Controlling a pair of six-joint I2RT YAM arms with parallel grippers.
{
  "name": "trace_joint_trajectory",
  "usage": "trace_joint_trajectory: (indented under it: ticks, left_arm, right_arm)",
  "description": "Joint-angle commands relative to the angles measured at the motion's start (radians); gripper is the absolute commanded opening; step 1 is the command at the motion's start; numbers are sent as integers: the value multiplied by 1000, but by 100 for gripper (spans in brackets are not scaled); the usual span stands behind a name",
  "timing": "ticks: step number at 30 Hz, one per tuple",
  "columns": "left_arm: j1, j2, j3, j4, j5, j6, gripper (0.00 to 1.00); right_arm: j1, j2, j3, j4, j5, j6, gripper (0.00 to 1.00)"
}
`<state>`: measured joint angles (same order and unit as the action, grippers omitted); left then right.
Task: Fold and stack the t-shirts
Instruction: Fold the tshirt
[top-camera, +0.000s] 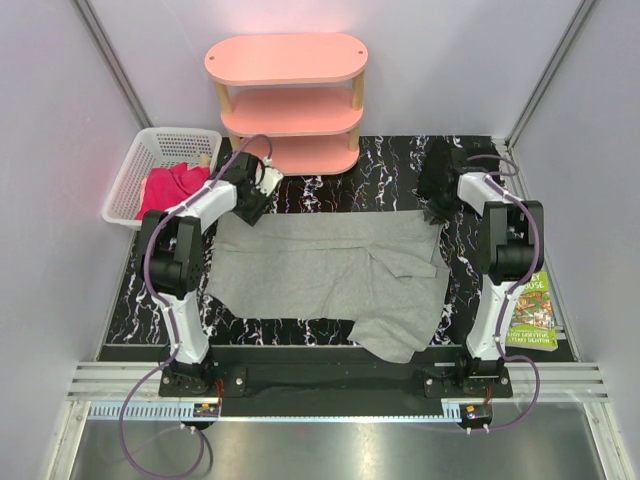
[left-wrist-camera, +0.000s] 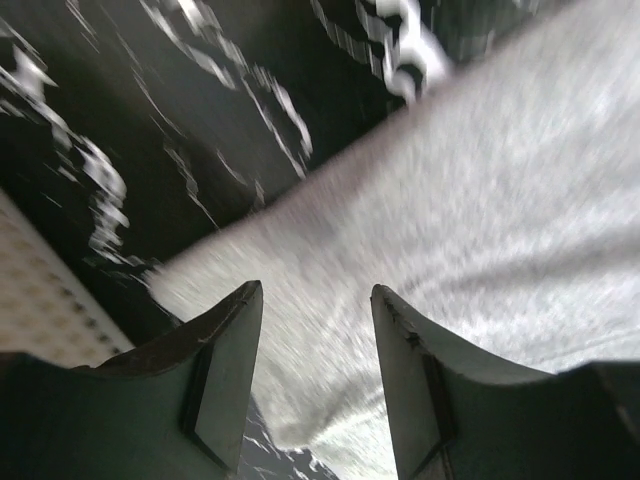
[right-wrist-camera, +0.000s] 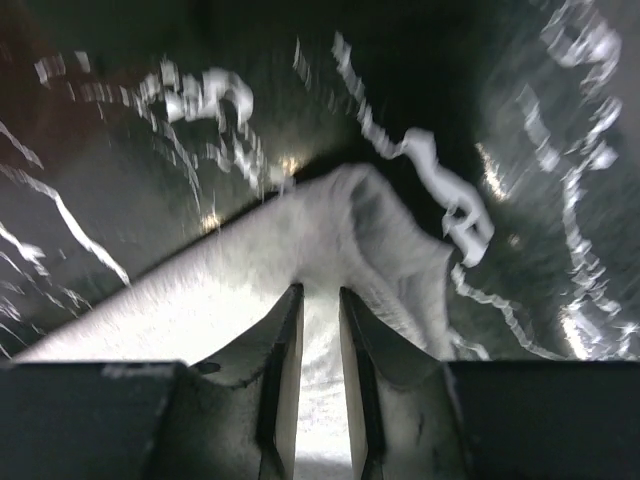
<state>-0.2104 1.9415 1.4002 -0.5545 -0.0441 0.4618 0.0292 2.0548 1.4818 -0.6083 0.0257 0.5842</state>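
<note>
book (top-camera: 531, 315) cover: "HOUSE" legible | smaller lines below: too small to read | other text: a partly hidden word above "HOUSE"

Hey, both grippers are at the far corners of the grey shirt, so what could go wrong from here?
The left gripper is open right at the grey t-shirt's edge, so it may close on little cloth and slip. The right gripper is nearly closed, hold unclear; uneven lifting would skew the shirt. The rumpled near-right flap could get folded in lumpy.
</note>
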Motion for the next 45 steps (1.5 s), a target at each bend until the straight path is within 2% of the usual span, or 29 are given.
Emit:
trace_joint_trajectory:
  ticks: [1,6,10,13,17,18,21,23,29,37,45]
  left_arm:
    - [-6,46,127,7,-16,-14,53]
    - [-1,137,239,-8,-65,0,52]
    - [-1,107,298,-70,-39,-23,51]
    - [-27,-44,187,-84,-17,-17,52]
    - [-40,-264,5,-96,12,-21,54]
    - [-40,-292,-25,-102,26,-26,54]
    - [-40,-355,-147,-105,38,-34,54]
    - [-40,-325,-159,-104,27,-37,54]
    - [-23,-178,-129,-81,-45,-48,52]
    - [-23,17,32,-122,-128,-68,51]
    - [-21,50,49,-130,-143,-52,50]
  right_arm:
    - [-55,39,121,-70,28,-12,28]
    - [-61,80,251,-122,-9,-23,30]
    - [-55,33,304,-162,-61,-27,32]
    - [-35,-91,272,-163,-69,-38,33]
    - [93,-243,175,-157,-98,-46,34]
    - [148,-286,117,-150,-104,-49,34]
    - [193,-308,16,-110,-145,-41,34]
    - [201,-280,-29,-81,-145,-38,33]
    - [202,-202,-25,-64,-121,-60,33]
    - [181,-91,54,-64,-82,-63,30]
    - [143,-10,35,-64,-90,-38,28]
